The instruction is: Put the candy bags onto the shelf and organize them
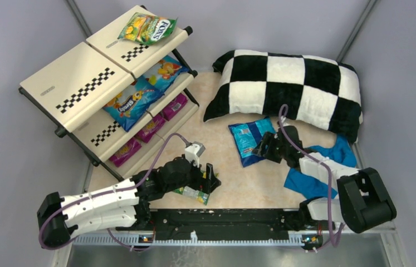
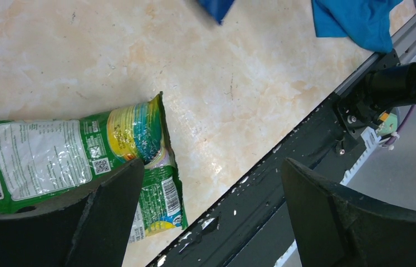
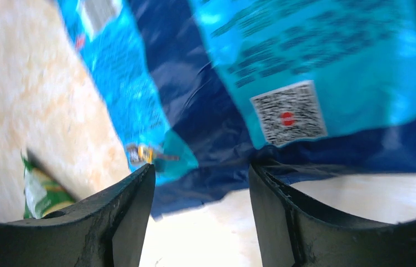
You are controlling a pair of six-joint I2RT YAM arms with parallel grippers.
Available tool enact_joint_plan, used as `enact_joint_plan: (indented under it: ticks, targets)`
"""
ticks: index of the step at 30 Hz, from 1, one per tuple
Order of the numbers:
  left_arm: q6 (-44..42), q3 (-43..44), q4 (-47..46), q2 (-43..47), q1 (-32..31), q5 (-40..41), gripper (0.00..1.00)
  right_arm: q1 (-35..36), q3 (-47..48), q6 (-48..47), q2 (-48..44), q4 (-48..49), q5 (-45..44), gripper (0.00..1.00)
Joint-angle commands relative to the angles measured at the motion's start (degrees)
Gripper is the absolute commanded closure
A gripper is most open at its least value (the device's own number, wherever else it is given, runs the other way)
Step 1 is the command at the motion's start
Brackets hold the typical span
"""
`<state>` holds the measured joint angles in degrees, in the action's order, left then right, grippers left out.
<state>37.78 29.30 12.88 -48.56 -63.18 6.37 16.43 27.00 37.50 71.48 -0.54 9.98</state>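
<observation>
A green-white candy bag lies on the table near the front edge; the left wrist view shows its back. My left gripper is open above its right end, one finger over the bag. A blue candy bag lies mid-table; the right wrist view shows it close, blurred. My right gripper is open at its near edge, empty. The cream shelf stands back left with the FOX'S bag on top, blue bags on the middle tier and magenta bags on the lowest.
A black-and-white checkered pillow lies at the back right. A plain blue cloth lies under my right arm and shows in the left wrist view. The black base rail runs along the front edge.
</observation>
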Motion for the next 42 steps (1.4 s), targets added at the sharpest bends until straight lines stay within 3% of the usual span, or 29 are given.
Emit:
enact_joint_plan:
  ticks: [1,7,10,14,17,20,25,32,42]
  targets:
    - [1.44,1.87,-6.1,-1.46,-0.28,-1.05,0.01,9.04,1.96,0.43,2.73,3.64,0.76,0.38]
    - [3.7,2.8,-12.14,-7.23,-0.35,-0.81,0.01,12.82,3.19,-0.38,-1.13,0.25,0.97,0.36]
    - [3.61,4.56,-16.02,-11.82,-0.2,-0.22,0.01,10.64,3.39,-3.12,-7.71,-5.76,-2.43,0.28]
    - [4.07,9.77,-19.04,-21.5,0.79,0.78,0.01,0.31,0.88,-3.07,-15.15,-8.21,0.11,0.13]
    - [5.83,14.69,-21.28,-30.24,2.2,0.53,0.01,-10.71,-2.18,-1.0,-16.52,-6.11,5.81,0.07]
    - [7.21,19.68,-22.85,-38.47,4.14,-0.51,0.01,-15.29,-3.8,0.04,-15.54,-4.22,10.01,0.07]
    - [10.91,24.67,-21.2,-46.41,6.0,2.48,0.05,-15.9,-4.64,-0.46,-14.84,-1.25,13.59,0.07]
    - [20.96,17.48,-33.55,-51.97,8.58,-0.93,0.08,-15.85,-6.84,0.3,-14.58,3.32,16.61,0.07]
    - [26.21,14.07,-46.98,-57.63,10.48,-6.08,0.29,-15.9,-8.24,0.76,-14.23,4.13,18.59,0.07]
